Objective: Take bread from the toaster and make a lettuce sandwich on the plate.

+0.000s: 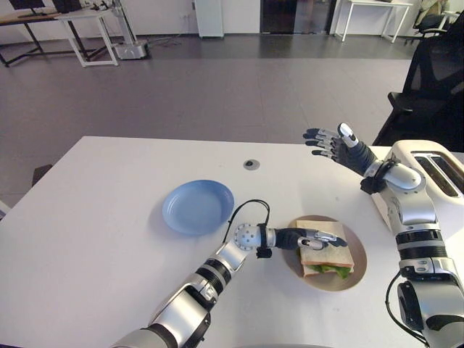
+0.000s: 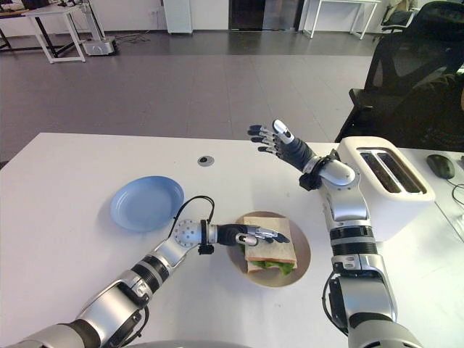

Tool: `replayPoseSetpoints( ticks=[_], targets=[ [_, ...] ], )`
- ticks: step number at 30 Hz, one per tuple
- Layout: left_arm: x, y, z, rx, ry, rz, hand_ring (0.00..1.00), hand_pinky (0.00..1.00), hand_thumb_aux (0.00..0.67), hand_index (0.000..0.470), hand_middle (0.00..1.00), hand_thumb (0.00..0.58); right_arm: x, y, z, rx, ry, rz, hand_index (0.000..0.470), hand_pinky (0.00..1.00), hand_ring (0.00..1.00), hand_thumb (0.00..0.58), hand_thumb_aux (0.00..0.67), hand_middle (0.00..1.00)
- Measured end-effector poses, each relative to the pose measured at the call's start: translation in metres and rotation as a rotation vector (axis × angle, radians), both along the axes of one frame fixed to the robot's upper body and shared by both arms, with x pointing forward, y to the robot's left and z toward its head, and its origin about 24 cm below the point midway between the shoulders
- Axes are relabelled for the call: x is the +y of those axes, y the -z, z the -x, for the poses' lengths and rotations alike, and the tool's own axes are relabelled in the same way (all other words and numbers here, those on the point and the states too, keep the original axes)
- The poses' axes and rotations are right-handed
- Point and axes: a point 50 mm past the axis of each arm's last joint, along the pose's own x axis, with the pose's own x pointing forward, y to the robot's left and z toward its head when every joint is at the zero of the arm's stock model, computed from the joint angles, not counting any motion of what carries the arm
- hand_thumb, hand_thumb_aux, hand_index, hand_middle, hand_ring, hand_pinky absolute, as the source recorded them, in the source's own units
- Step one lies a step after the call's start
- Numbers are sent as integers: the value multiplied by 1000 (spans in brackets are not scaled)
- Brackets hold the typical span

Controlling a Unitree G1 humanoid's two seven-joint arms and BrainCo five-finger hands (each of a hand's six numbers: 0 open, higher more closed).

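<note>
Grey-floored open room, white table [image 1: 109, 217] in front.

- Left hand [image 1: 308, 238]: fingers laid out flat and close together, gripping nothing. Directly under the fingertips sits the sandwich [image 1: 333, 257], on the brown plate [image 1: 326, 285]. Whether the fingers press the top slice or hover just above it, cannot tell.
- Sandwich looks assembled: a slice on top, lettuce [image 1: 330, 270] showing at the near edge, a slice beneath. Judged near the end of the task.
- Right hand [image 1: 341, 148]: raised above the table, fingers spread wide, holding nothing. Toaster [image 2: 402, 210] stands just to the right of its forearm.
- Blue plate [image 1: 197, 206]: bare, beyond and to the left of the left wrist, well apart from the sandwich.

Handling, as judgement: bread is light, soft and easily dented, and the lettuce is limp and slippery, so the layers may slide on each other. Best pressed gently from above with flat fingers. To move it, take hold at two opposite crust edges with a light pinch, or move the brown plate by its rim.

View differences: the right eye view takes in the whole toaster, both slots dark with no bread standing above them, and a mouse [image 2: 440, 165] beyond it. The left eye view cuts the toaster off at the frame edge and gives more bare table out past the left arm.
</note>
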Motion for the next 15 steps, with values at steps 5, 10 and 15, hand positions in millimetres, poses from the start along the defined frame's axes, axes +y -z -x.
replayPoseSetpoints(
  ticks=[5,10,15],
  targets=[
    [33,-26,-23,-6,-180,143,1000,1000,670,470,1000,580,13,2,21,35,-137,-3,470,1000,1000,580,670,1000],
    [51,-83,-35,-90,-209,416,1000,1000,670,470,1000,580,14,9,36,88,-229,35,470,1000,1000,580,670,1000],
    [62,-101,-18,-89,-38,398,1000,1000,670,470,1000,580,25,39,82,312,-545,162,470,1000,1000,580,670,1000]
  ],
)
